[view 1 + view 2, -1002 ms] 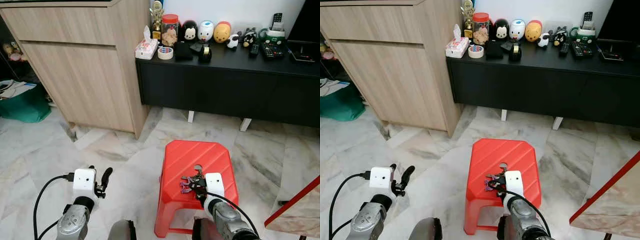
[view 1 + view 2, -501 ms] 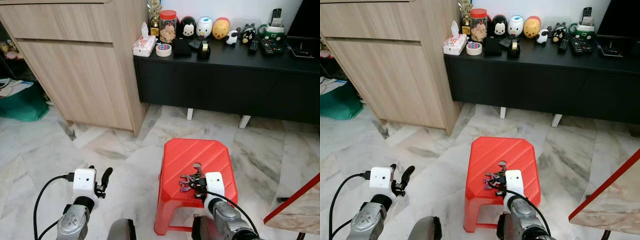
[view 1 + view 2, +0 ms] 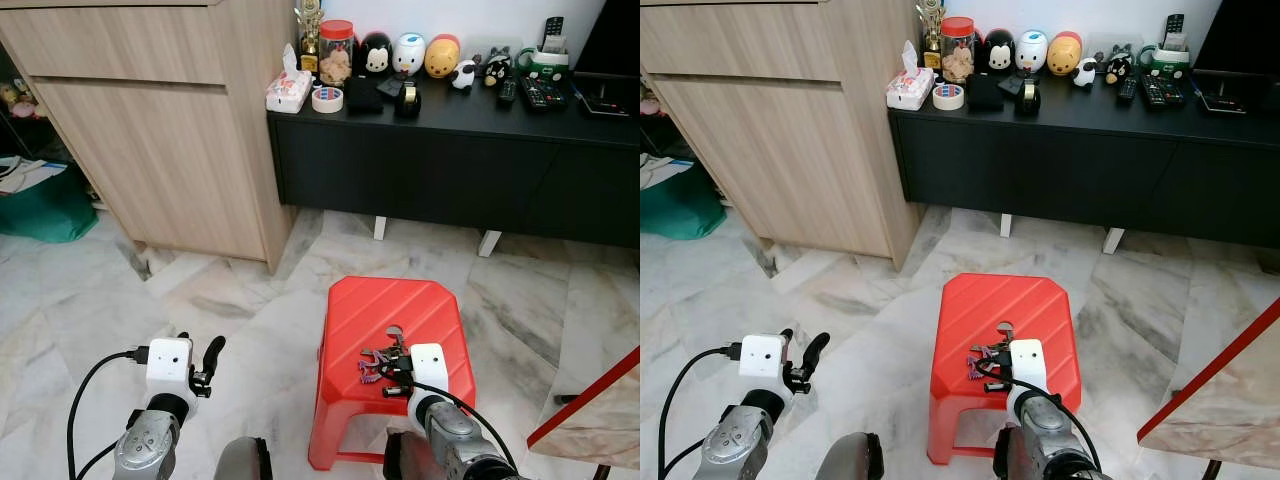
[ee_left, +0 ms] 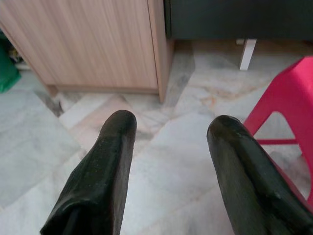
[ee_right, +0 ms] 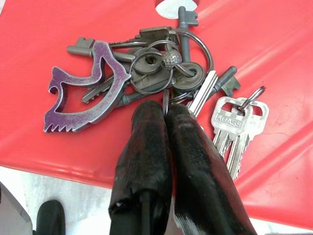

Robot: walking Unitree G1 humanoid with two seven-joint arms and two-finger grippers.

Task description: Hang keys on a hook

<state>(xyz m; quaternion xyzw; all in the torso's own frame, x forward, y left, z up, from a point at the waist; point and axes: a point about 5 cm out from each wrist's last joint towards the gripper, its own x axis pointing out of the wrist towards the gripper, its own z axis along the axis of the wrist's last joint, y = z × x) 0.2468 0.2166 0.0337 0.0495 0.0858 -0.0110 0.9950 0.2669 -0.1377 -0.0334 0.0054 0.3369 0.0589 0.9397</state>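
Observation:
A bunch of keys (image 5: 146, 68) with a purple bird-shaped tag lies on the top of a red plastic stool (image 3: 390, 310), near its front edge. My right gripper (image 5: 166, 110) is low over that edge, its two black fingers pressed together on a thin ring of the bunch. In the left eye view the keys (image 3: 377, 363) sit just left of the right gripper (image 3: 392, 372). My left gripper (image 4: 171, 132) hangs open over the marble floor to the left of the stool, holding nothing.
A light wooden cabinet (image 3: 170, 130) stands at the back left, beside a black sideboard (image 3: 450, 160) carrying figurines, tape and a tissue box. A green bag (image 3: 45, 210) lies far left. A red-edged marble tabletop corner (image 3: 590, 410) juts in at the right.
The head camera tilted slightly, so the whole scene slid a little. The right gripper has closed at the keys on the stool; the left arm has not moved.

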